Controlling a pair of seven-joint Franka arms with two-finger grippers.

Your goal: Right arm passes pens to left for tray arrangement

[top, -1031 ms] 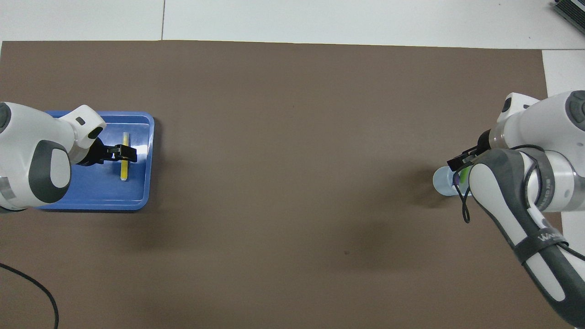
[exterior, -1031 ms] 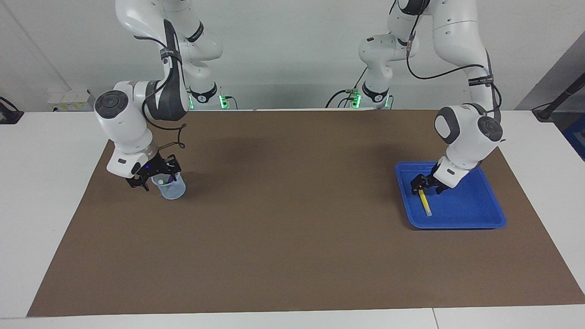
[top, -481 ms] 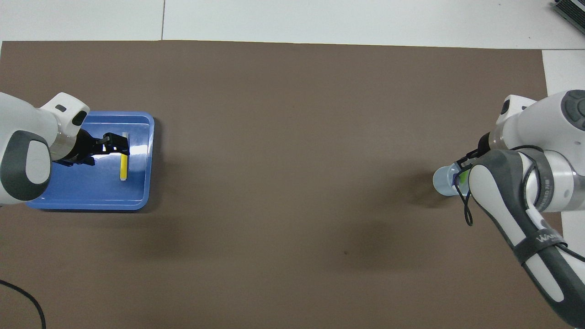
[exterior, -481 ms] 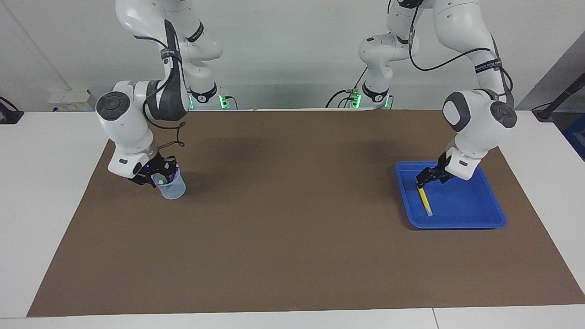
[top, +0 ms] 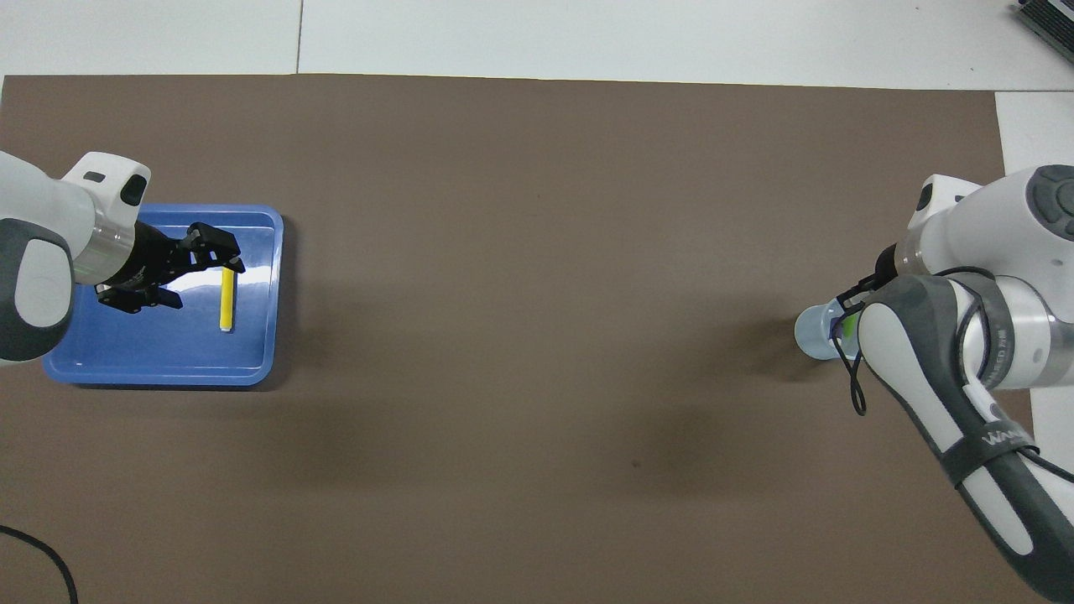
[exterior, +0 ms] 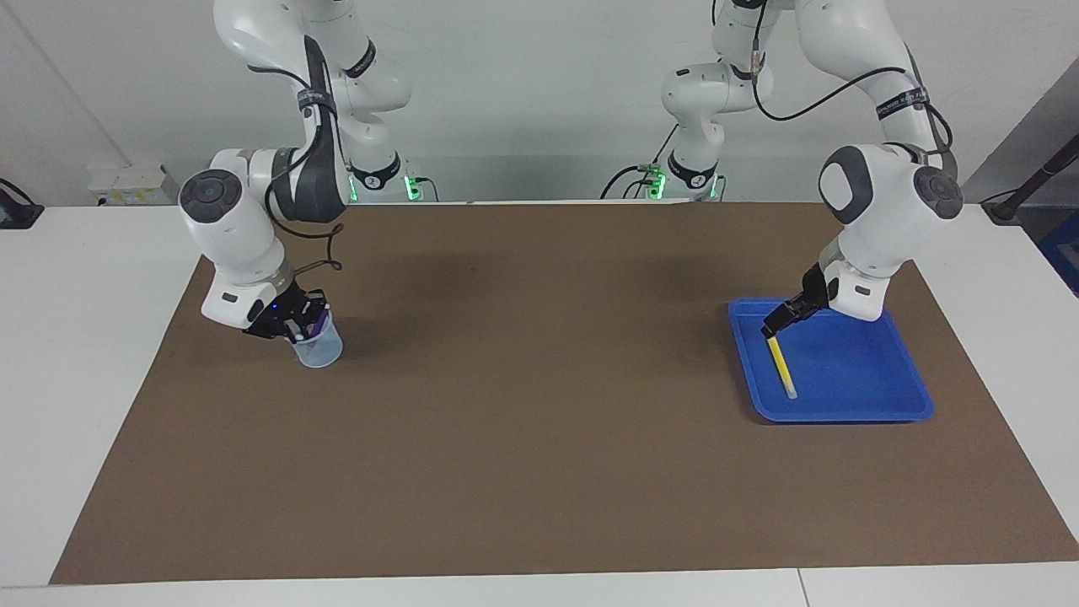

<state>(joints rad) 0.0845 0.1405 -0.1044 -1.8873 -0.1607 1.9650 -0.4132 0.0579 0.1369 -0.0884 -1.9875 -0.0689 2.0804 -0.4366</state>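
The yellow pen point(exterior: 781, 367) point(top: 226, 299) lies loose in the blue tray point(exterior: 877, 396) point(top: 168, 373) at the left arm's end of the table. My left gripper point(exterior: 773, 326) point(top: 201, 264) hangs open a little above the tray, over the pen's end farther from the robots, holding nothing. A purple pen point(exterior: 318, 324) point(top: 836, 334) and a green pen point(top: 850, 322) stand in a small pale-blue cup point(exterior: 320, 347) point(top: 812, 334) at the right arm's end. My right gripper point(exterior: 294, 327) is shut at the cup's mouth among the pen tops. Whether it has a pen, I cannot tell.
A brown mat point(exterior: 539, 421) covers most of the white table. The right arm's forearm hides part of the cup in the overhead view. A black cable point(top: 38, 549) hangs from the left arm above the mat.
The left gripper has risen, leaving the yellow pen in the tray. The right gripper has closed at the cup's mouth.
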